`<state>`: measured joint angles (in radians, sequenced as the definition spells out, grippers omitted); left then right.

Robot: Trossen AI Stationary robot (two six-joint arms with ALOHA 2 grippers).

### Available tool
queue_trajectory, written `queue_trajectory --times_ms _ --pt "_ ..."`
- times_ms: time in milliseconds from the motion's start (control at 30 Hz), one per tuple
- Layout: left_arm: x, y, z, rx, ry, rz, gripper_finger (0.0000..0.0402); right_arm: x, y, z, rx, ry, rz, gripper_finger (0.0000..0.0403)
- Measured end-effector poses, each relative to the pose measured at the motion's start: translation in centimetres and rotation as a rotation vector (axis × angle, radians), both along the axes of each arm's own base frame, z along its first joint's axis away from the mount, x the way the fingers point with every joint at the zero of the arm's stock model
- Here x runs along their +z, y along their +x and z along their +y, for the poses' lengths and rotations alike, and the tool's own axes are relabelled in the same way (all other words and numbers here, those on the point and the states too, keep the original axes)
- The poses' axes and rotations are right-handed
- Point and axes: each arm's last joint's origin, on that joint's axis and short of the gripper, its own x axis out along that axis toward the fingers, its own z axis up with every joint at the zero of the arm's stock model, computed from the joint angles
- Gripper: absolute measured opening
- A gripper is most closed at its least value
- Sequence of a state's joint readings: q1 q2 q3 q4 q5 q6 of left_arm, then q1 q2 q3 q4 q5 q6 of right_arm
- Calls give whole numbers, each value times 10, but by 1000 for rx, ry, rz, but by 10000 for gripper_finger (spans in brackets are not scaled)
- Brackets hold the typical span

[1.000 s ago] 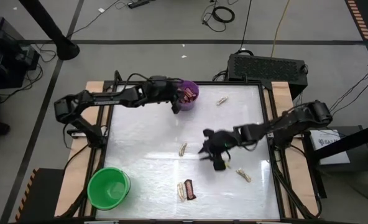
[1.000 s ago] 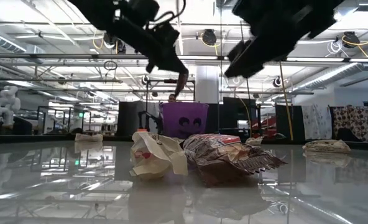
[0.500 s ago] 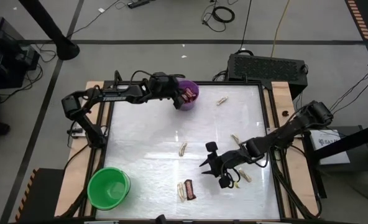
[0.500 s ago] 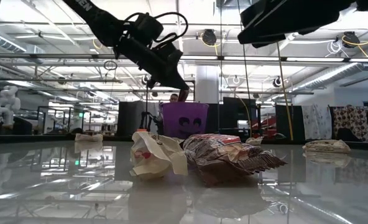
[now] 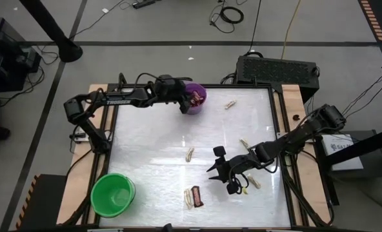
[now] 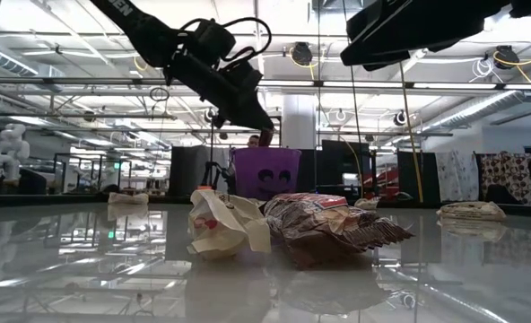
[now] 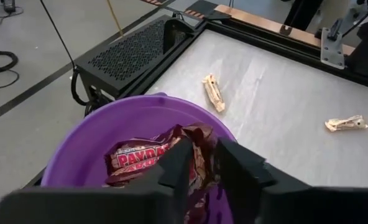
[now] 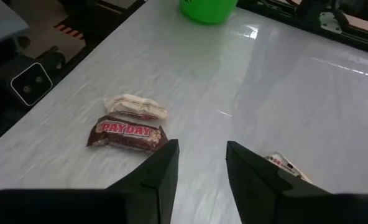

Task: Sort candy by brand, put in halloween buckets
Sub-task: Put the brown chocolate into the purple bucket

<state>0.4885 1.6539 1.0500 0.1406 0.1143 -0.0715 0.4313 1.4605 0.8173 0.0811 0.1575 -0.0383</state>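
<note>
Nothing shifted: cream candies (image 5: 189, 154) lie scattered beside maroon bar (image 5: 197, 196).

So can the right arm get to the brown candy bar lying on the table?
Probably yes. The right gripper hangs open above the table, and the brown candy bar lies just ahead of it on bare table, with nothing in between. Only a pale candy lies right beside the bar.
</note>
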Motion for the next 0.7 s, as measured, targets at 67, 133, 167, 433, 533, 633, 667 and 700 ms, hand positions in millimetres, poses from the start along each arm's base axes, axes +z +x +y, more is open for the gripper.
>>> queue_trajectory --times_ms 67,133,167,433,533,633,667,700 --pt "1 0 0 1 3 -5 118 0 0 0 0 0 1 128" --pt "4 -1 -1 2 6 -11 139 0 0 0 0 0 1 128" --pt "6 -2 -1 2 7 -12 148 0 0 0 0 0 1 128" --pt "38 -21 -11 12 28 -44 171 1 0 0 2 3 -5 128" --pt "51 -36 -25 -20 -3 -1 171 1 1 0 2 6 -9 128" --pt "54 -49 -47 -83 -50 118 171 -3 5 3 10 4 -25 128" --pt "54 -52 -56 -111 -59 160 171 -6 7 4 19 -2 -31 128" --pt "52 -54 -65 -138 -72 196 171 -9 10 6 28 -5 -40 128"
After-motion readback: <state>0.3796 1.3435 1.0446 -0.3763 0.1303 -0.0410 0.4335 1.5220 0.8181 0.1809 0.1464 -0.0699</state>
